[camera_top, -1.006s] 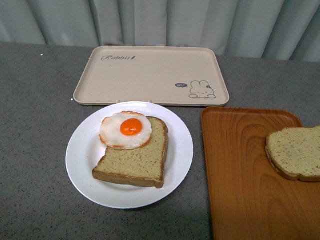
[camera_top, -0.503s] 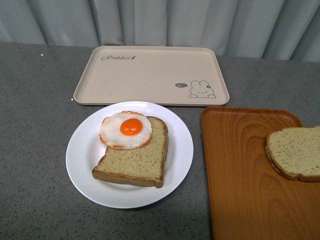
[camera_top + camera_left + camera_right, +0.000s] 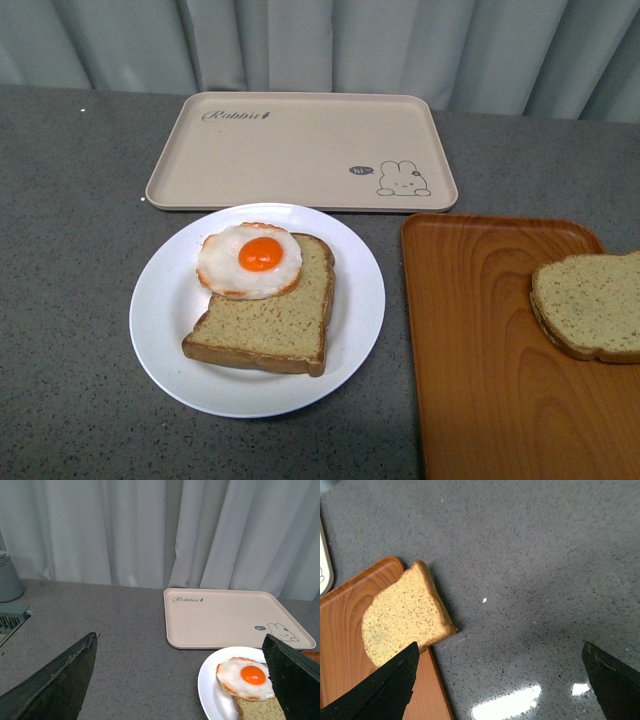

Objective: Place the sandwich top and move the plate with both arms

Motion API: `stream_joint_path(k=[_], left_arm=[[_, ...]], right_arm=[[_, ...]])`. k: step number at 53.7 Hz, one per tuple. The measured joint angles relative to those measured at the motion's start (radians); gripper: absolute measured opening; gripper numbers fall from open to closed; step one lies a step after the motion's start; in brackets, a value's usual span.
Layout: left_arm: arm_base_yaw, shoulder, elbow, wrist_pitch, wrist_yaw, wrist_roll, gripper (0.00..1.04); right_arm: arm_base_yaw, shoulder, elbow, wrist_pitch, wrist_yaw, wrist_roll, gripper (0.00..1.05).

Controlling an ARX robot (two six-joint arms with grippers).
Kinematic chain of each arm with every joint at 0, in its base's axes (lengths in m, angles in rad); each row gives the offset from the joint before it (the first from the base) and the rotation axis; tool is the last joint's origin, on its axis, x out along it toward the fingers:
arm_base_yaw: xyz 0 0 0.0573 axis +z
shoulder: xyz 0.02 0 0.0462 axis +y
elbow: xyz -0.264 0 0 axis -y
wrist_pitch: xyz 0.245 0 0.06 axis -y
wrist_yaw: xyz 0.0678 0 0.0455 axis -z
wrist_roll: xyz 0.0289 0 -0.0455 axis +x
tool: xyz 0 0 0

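Hovering my right gripper (image 3: 500, 645) over the desk, fingers spread wide and empty, I see the top (image 3: 405, 615) on the orange tray (image 3: 345, 645) with one side hanging past the tray's edge, which I judge gives that arm a lip to pinch. My left gripper (image 3: 179, 637), equally wide open and holding nothing, faces the plate (image 3: 210, 680), which sits just in front of the beige tray (image 3: 225, 620) with the egg slice (image 3: 257, 710) awaiting its lid.
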Motion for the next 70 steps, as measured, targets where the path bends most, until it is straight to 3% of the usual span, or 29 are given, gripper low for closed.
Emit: stream_joint_path(k=[15,30,43,68,70], left_arm=[[0.0,0.0,0.0,0.0,0.0,0.0,0.98],[0.0,0.0,0.0,0.0,0.0,0.0,0.98],[0.0,0.0,0.0,0.0,0.0,0.0,0.98],[0.0,0.0,0.0,0.0,0.0,0.0,0.98],[0.0,0.0,0.0,0.0,0.0,0.0,0.98]], right_arm=[[0.01,0.333,0.121,0.004,-0.173,-0.058,0.96],[0.07,0.591,0.232,0.102,-0.248,-0.083,0.96],[0.142,0.735,0.288,0.207,-0.267,-0.062,0.96],[0.257,0.771,0.318,0.273,-0.256,0.01,0.96],[0.261,0.771,0.318,0.275,-0.246,0.019,0.91]])
